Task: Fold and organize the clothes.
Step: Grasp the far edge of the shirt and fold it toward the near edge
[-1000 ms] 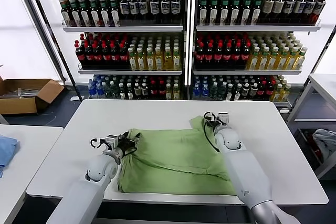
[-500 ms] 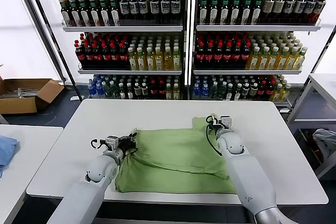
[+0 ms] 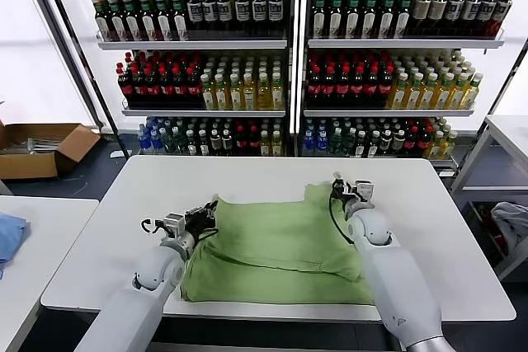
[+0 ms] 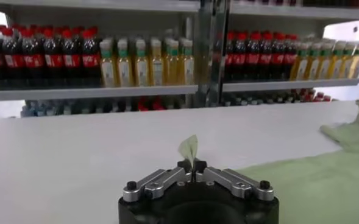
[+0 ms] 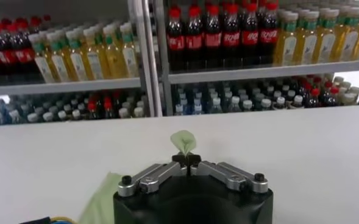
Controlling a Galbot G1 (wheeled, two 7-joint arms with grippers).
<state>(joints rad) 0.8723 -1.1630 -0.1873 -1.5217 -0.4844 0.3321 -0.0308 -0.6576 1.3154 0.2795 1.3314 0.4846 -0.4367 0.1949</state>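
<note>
Soft light-green cloth fills the middle of my white table [image 3: 124,204]; this is the polo shirt [image 3: 280,249], lying partly folded, its lower hem close to the table's near edge and its upper part reaching toward the centre; my left pincer [image 3: 210,213] is clenched on the shirt's left upper corner, and my left wrist view shows a small tuft of green fabric pinched between the closed fingertips [image 4: 194,167]; my right pincer [image 3: 345,191] is clenched on the shirt's right upper corner, toward the table's right side, and there too a little green fold pokes up from the closed tips [image 5: 186,159]; both grasped corners stand slightly raised off the surface while the rest of the cloth lies on it, with a soft ridge running across the middle; beyond the table's far edge stand shelves of bottles [image 3: 247,47]; a cardboard box [image 3: 37,147] sits on the floor off to the left.
</note>
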